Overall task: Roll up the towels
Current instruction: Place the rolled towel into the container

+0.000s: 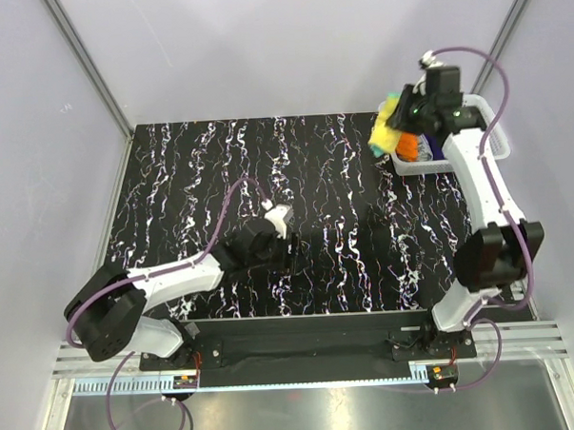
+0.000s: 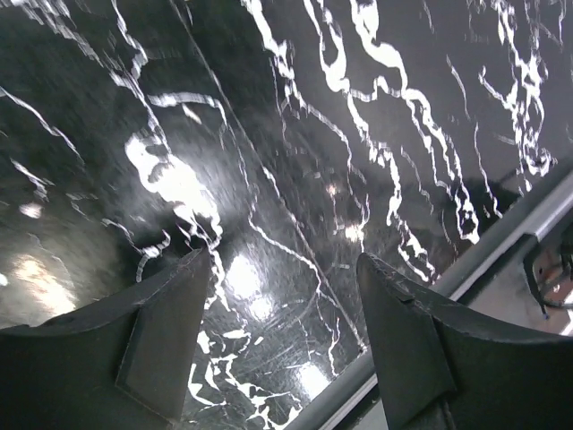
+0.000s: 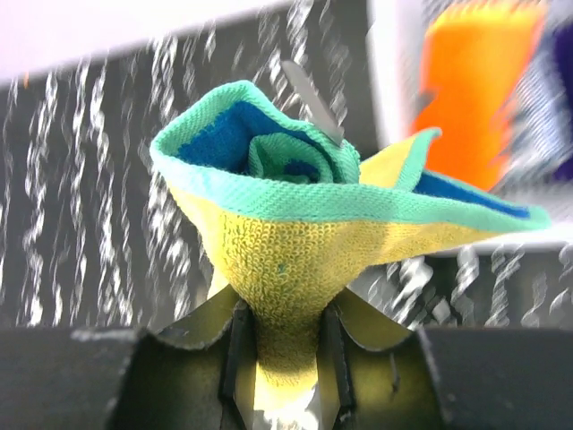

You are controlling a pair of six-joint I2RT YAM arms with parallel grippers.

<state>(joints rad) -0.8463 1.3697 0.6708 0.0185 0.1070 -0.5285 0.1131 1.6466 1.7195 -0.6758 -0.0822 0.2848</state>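
Right gripper [image 3: 282, 327]: fingers closed tight on teal-yellow towel [image 3: 286, 242]. Towel loosely rolled, held off table, just beside white basket [image 1: 428, 167] at its left edge. Orange towel [image 1: 410, 150] lies inside basket. Left gripper [image 2: 282, 269]: fingers spread wide, nothing between them, low over black marbled table [image 1: 342, 165], well apart from basket on its near-left side.

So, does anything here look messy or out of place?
Only the teal and yellow towel: the right gripper pinches it in a loose roll near the white basket. Nothing looks spilled or damaged.
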